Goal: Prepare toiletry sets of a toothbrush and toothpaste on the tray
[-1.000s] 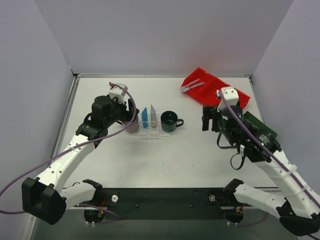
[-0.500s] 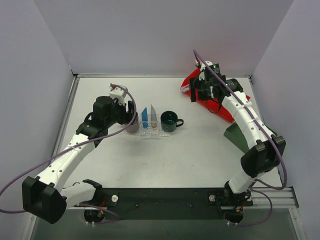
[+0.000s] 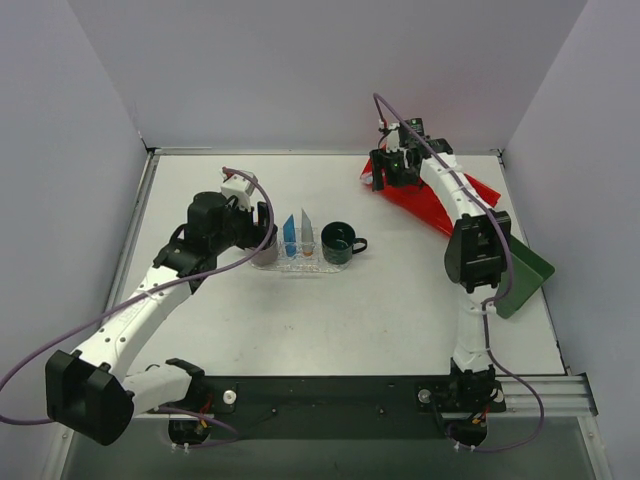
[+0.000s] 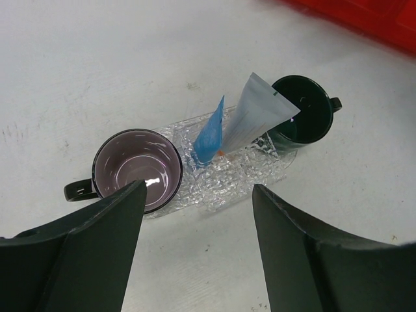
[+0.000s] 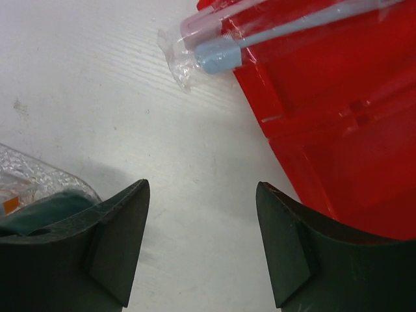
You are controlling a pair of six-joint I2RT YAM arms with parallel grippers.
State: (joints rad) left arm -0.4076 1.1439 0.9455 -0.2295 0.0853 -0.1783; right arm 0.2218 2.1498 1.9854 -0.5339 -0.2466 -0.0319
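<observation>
Nearest, the left gripper [image 4: 196,201] is hovering, jaws spread and empty, over the clear tray [image 4: 250,174], which is holding one blue tube [image 4: 209,133], one white tube [image 4: 257,117], one mauve cup [image 4: 136,170] and one dark green mug [image 4: 302,117]. Farther back, the right gripper [image 5: 203,195] — also spread, gripping nothing — is hanging above what look like two wrapped toothbrushes [image 5: 218,55] at the edge of the red bin [image 5: 338,143]; their slippery, overlapping wrappers risk both lifting together.
</observation>
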